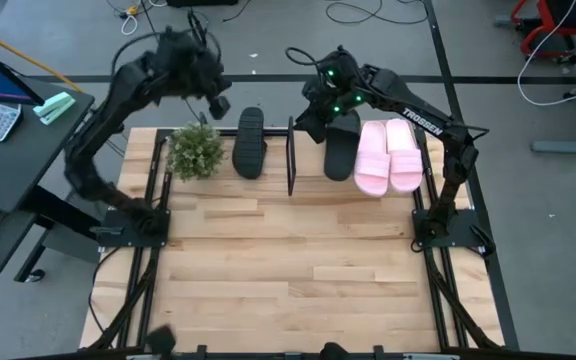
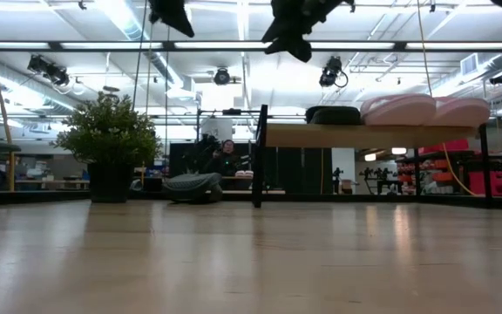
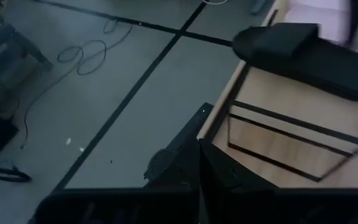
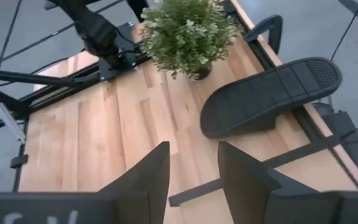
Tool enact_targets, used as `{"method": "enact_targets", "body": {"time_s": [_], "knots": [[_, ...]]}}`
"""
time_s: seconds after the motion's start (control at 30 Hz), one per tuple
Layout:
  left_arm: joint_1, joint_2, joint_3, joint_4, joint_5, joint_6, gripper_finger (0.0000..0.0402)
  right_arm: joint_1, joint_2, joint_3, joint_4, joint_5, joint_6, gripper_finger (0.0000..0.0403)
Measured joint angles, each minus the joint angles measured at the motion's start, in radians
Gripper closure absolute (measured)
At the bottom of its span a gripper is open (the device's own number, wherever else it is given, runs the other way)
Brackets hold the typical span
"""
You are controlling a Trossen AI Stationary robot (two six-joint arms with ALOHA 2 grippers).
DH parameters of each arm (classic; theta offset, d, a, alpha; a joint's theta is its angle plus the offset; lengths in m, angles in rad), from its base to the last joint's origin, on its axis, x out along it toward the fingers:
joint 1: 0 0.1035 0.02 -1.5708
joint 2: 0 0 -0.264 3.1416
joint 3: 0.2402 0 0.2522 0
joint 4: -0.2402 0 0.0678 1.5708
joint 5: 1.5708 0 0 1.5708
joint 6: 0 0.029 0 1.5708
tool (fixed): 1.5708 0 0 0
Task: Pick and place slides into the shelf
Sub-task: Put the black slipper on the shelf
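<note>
One black slide (image 1: 250, 142) lies sole up on the table (image 1: 298, 270) between the plant and the shelf (image 2: 373, 135); its tread shows in the right wrist view (image 4: 269, 93). A second black slide (image 1: 343, 152) and two pale pink slides (image 1: 388, 157) rest on the shelf's top board. My left gripper (image 1: 215, 100) is shut and empty, high over the table's far edge beside the plant. My right gripper (image 4: 194, 180) is open and empty, high above the shelf's left end (image 1: 320, 115).
A potted plant (image 1: 196, 150) stands at the far left of the table, close to the loose black slide. The shelf's black end frame (image 1: 291, 155) stands upright just right of that slide. The near half of the table is bare wood.
</note>
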Motion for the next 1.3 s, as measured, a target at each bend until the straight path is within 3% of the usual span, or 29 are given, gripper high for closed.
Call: {"method": "enact_targets", "body": {"time_s": [0.33, 0.47, 0.6, 0.97, 1.3], "knots": [[0.120, 0.337, 0.155, -0.030, 0.086, 0.125, 0.0391, 0.053, -0.013, 0.000, -0.028, 0.064, -0.003, 0.0263], [0.176, 0.455, 0.187, -0.044, 0.179, 0.143, 0.0397, 0.058, -0.014, 0.000, -0.049, 0.060, -0.042, 0.0263], [0.245, 0.557, 0.262, -0.086, 0.318, 0.095, 0.0392, 0.058, -0.014, 0.000, -0.052, 0.032, -0.093, 0.0263], [0.366, 0.713, 0.454, -0.086, 0.332, -0.164, 0.0392, 0.062, -0.014, 0.000, -0.049, 0.027, -0.191, 0.0264], [0.400, 0.814, 0.483, -0.012, 0.411, -0.277, 0.0369, 0.062, -0.014, 0.000, -0.048, 0.028, -0.155, 0.0263]]}}
